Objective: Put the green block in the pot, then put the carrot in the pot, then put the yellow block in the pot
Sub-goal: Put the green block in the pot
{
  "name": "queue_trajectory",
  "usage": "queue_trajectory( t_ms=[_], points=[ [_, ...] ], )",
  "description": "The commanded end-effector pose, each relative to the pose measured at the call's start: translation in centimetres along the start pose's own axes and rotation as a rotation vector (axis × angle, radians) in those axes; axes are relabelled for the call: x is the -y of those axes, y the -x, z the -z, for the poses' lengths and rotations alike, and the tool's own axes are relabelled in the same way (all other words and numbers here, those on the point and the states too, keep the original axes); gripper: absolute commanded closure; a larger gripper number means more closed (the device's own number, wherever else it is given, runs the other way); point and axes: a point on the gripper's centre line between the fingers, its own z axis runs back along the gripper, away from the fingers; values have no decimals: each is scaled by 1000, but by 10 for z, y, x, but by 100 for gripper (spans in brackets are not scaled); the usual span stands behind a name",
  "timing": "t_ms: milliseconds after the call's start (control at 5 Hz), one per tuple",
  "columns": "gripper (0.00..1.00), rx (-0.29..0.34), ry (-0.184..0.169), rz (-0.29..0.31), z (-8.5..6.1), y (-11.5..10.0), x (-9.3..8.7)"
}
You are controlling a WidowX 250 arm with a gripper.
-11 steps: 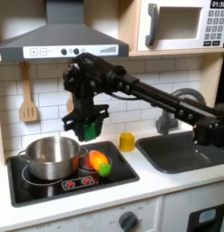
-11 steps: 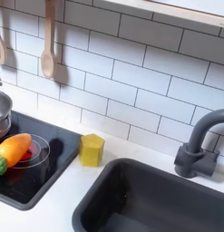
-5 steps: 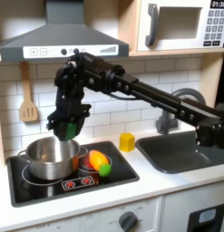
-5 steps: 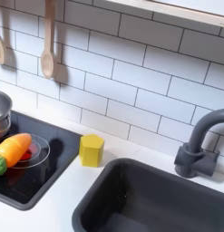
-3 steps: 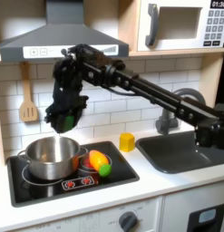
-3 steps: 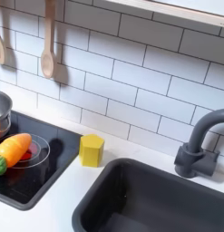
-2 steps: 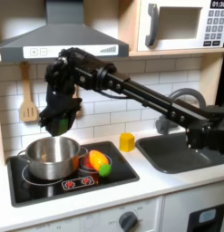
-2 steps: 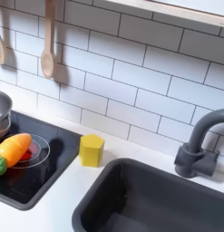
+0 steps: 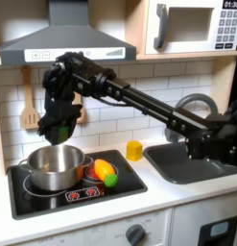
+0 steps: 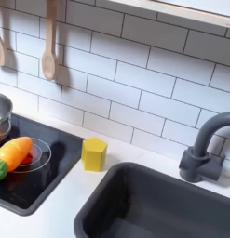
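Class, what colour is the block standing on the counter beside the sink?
Yellow; the block shows best in the second exterior view.

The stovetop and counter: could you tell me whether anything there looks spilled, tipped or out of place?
Nothing stands out. The pot sits upright on the stove, the carrot lies beside it, and the yellow block rests on the counter by the sink.

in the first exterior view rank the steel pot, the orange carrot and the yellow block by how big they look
1. The shiny round stainless-steel pot, clearly largest.
2. The orange toy carrot with a green end.
3. The small yellow block, a little smaller than the carrot; it sits farther back, so that gap is less certain.
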Motion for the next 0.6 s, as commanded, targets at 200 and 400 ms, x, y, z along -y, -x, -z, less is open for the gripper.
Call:
queue_trajectory(
  t_ms=[200,400],
  points=[
    [100,-80,14,11,26,5,4],
    [100,-91,23,35,33,6,14]
  ],
)
